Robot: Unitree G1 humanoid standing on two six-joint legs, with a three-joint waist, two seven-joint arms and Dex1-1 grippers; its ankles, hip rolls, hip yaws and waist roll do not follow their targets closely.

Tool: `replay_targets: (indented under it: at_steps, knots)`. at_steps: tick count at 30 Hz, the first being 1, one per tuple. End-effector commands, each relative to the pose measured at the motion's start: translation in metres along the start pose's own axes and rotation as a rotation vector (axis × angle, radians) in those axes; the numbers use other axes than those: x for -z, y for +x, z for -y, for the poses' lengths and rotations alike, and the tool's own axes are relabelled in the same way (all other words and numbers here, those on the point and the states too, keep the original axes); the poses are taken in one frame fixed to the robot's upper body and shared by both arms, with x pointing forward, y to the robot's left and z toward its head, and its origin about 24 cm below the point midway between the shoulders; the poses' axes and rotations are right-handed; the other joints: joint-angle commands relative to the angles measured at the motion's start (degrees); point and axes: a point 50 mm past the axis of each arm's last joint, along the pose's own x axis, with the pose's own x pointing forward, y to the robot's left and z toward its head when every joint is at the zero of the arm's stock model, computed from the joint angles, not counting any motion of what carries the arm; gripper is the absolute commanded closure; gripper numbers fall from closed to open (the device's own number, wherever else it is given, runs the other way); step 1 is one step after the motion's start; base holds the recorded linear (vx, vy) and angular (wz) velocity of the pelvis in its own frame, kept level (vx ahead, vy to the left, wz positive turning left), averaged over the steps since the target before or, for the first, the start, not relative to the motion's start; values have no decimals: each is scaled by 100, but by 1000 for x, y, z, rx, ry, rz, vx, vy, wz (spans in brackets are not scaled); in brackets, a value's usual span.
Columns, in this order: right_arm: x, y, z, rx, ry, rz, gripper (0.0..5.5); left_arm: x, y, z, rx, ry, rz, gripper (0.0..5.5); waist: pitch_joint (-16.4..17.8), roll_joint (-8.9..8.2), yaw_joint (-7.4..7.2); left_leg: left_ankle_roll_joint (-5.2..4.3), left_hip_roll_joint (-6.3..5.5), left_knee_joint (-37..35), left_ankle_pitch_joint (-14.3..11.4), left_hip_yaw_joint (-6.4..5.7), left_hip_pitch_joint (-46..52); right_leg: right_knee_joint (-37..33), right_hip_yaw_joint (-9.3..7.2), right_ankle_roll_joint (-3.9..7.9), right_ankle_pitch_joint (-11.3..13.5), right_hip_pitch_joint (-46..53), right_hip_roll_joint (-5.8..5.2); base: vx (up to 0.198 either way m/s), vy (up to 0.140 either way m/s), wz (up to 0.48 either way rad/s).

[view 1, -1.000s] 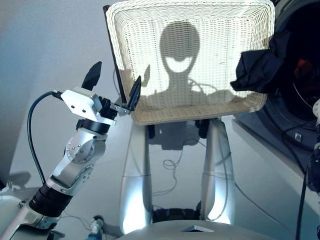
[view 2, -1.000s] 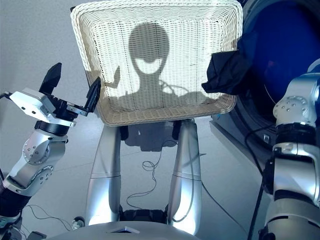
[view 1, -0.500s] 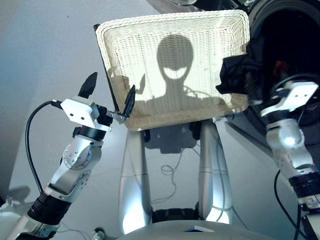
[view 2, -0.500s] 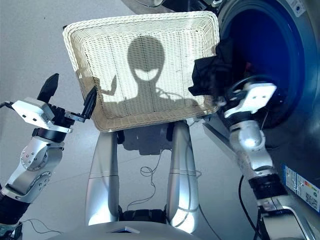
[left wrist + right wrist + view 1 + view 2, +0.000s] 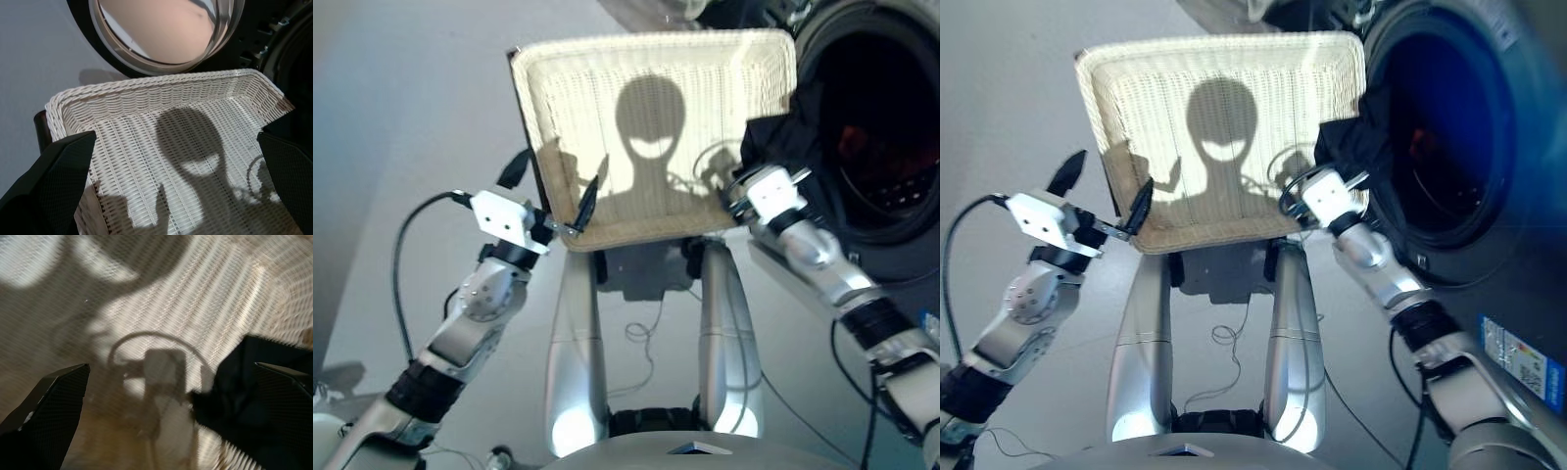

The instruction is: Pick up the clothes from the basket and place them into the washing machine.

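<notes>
right gripper [image 5: 732, 186]: swung in over basket [image 5: 607, 78] since a second ago, jaws spread, empty
black garment [image 5: 783, 137]: draped on rim, next grab
left gripper [image 5: 553, 186]: jaws spread

The cream wicker basket [image 5: 558, 117] sits on a dark stand [image 5: 646, 266] above the grey floor [image 5: 401, 117]. A black garment [image 5: 781, 137] drapes over its rim at three o'clock.

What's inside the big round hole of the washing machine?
Inside the dark grey front-loading washing machine, something coral red shows deep in the dark drum. A black garment draped on the cream wicker basket's rim hides the opening's near edge.
</notes>
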Motion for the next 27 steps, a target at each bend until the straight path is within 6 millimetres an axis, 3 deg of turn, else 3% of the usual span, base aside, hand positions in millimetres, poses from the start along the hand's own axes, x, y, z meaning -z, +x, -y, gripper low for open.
replay_targets:
  at_steps: [1,4,5,7,8,9,13,18,23,27]
  knots:
    - [-7,3,2,21,-25,47,0,5,3,11,56,33,5,0,-76,67,-61,183,-181,-469,134,278,422,-1426,-264,326,1133,493,-11,87,25,-160]
    - [6,1,-8,50,-3,-7,0,51,-5,2,-68,-46,-170,0,-76,53,-92,52,-179,-1674,566,385,1604,-2449,-365,423,1495,1534,5,130,6,-114]
    - [5,1,-8,51,-3,-6,0,51,-4,2,-68,-46,-168,0,-76,55,-93,52,-179,-1687,587,384,1593,-2467,-367,422,1517,1527,6,89,1,-134]
    - [5,-2,-1,96,2,4,0,69,-10,4,-81,-79,-245,0,-76,101,-151,-51,-184,-2562,932,403,2217,-3166,-359,458,1736,2181,34,89,19,-86]
    - [5,-2,-1,97,2,5,0,69,-10,4,-81,-79,-244,0,-76,102,-151,-51,-183,-2562,944,402,2203,-3177,-359,457,1754,2172,35,53,14,-1]
    - [6,-3,2,104,-13,2,0,72,-11,4,-76,-60,-254,0,-76,94,-158,-112,-176,-2750,948,390,2418,-3450,-450,511,1874,2440,-17,0,0,0]
    - [17,-9,-1,109,-5,-41,0,78,-17,5,-107,-94,-275,0,-112,72,-114,-90,-137,-2750,927,428,2715,-3563,-429,529,1945,2755,-15,16,-5,12]
    - [43,-24,-12,92,29,-152,0,81,-26,4,-128,-113,-293,0,-394,24,-18,-37,-138,-2728,762,375,3204,-3433,-501,527,1744,3242,-47,121,3,36]
    - [45,-28,-14,93,22,-160,0,77,-25,5,-123,-128,-279,0,-529,2,-21,-34,-111,-2750,688,419,3433,-3539,-571,547,1689,3469,-84,67,9,15]
    - [40,-26,-13,93,3,-140,0,72,-23,4,-138,-142,-252,0,-629,9,-16,-14,-113,-2749,655,442,3490,-3541,-537,553,1677,3505,-88,14,3,-6]
